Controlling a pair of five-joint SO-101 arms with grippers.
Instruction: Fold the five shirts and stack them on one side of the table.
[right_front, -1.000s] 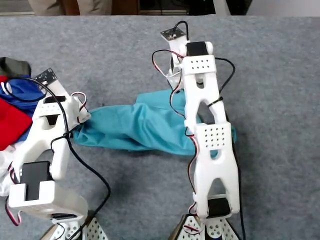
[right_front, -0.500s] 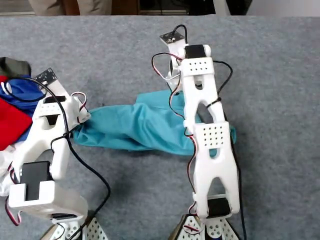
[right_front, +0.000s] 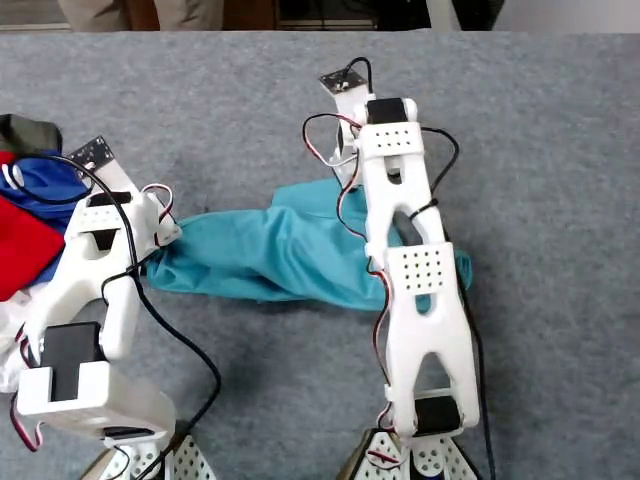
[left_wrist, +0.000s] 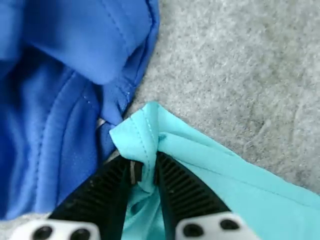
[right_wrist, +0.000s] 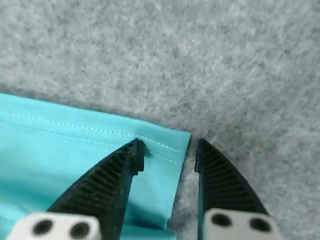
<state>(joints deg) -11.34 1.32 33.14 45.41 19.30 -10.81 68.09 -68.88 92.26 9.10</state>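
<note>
A teal shirt (right_front: 280, 255) lies crumpled across the middle of the grey table. My left gripper (left_wrist: 146, 170) is shut on the teal shirt's (left_wrist: 215, 165) hem at its left end, beside a blue shirt (left_wrist: 55, 90). In the high view this left gripper (right_front: 165, 235) sits at the shirt's left tip. My right gripper (right_wrist: 167, 157) stands open over a corner of the teal shirt (right_wrist: 75, 150), one finger on the cloth and the other over bare table. The right arm (right_front: 405, 230) stretches over the shirt's right part.
A heap of shirts lies at the table's left edge: a red one (right_front: 22, 245), a blue one (right_front: 40, 180), a dark green one (right_front: 28, 130) and white cloth (right_front: 8, 330). Grey felt table (right_front: 540, 150) lies bare to the right and at the back.
The right arm has come down slightly over the shirt. The left arm and the shirt have kept still.
</note>
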